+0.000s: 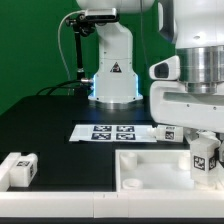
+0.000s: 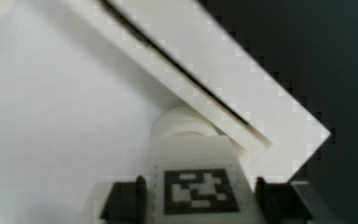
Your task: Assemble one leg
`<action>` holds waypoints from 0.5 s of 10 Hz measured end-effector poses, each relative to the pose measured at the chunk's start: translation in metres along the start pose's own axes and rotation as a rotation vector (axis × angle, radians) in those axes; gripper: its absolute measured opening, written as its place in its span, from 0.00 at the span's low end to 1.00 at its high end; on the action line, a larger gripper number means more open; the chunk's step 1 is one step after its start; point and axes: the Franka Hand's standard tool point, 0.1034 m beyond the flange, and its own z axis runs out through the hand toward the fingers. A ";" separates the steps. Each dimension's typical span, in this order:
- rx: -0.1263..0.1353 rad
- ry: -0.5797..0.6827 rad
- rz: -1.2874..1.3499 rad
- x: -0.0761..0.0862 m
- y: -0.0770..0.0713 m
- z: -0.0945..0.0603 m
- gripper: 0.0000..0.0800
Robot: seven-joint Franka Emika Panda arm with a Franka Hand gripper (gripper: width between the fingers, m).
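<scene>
My gripper (image 1: 204, 160) is shut on a leg (image 1: 204, 153), a small white block with a black-and-white tag, and holds it upright over the right part of the large white square panel (image 1: 150, 168). In the wrist view the tagged leg (image 2: 197, 188) sits between my two dark fingers (image 2: 130, 198), and the panel's raised rim (image 2: 211, 80) runs diagonally with its corner near the leg's end. A second leg (image 1: 21, 168) lies on the table at the exterior view's left front.
The marker board (image 1: 112, 132) lies flat behind the panel. The arm's white base (image 1: 112, 75) stands at the back centre, with a cable beside it. A green wall lies behind the black table.
</scene>
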 end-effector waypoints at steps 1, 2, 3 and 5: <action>0.018 -0.007 0.137 0.001 -0.001 0.001 0.36; 0.027 -0.012 0.220 0.001 -0.002 0.001 0.36; 0.028 -0.012 0.231 0.001 -0.002 0.001 0.36; 0.028 -0.012 0.218 0.000 -0.002 0.001 0.50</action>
